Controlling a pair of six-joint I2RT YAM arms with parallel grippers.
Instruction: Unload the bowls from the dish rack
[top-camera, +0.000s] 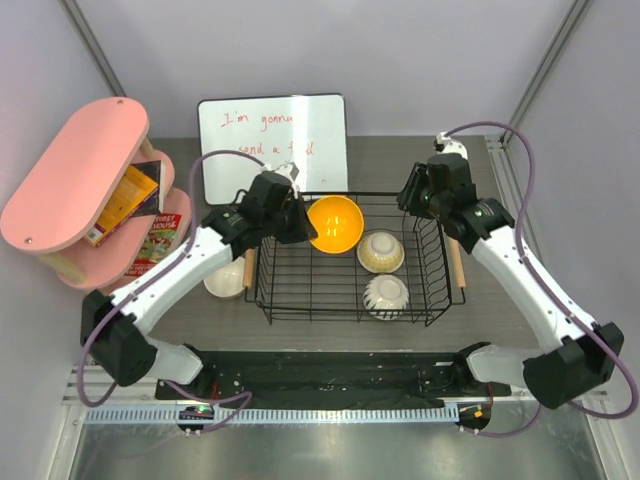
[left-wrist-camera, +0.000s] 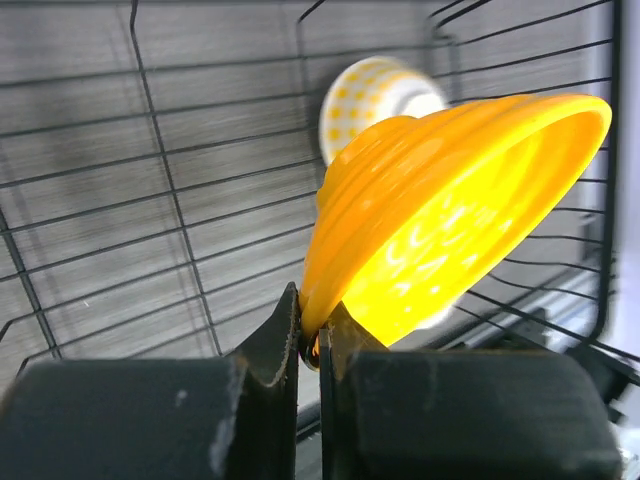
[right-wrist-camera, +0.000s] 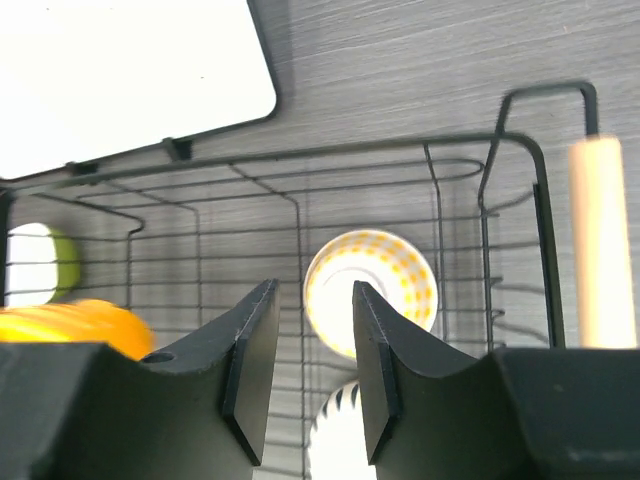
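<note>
The dish rack (top-camera: 310, 280) can be entered from above only, since wire walls close all four sides. Its near-left floor is open. A dotted bowl (top-camera: 381, 252) and a ribbed white bowl (top-camera: 386, 296) block the right side. The orange bowl (top-camera: 334, 223), pinched in the left gripper (left-wrist-camera: 313, 320), blocks the far centre. The right gripper (top-camera: 418, 195), jaws apart, is above the far-right corner. A whiteboard (top-camera: 272, 145) borders the far wall.

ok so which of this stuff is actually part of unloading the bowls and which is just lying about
job: dish rack, orange bowl, yellow-dotted bowl, ribbed white bowl, cream bowl on the table
lying about: whiteboard, pink shelf, books on it
</note>
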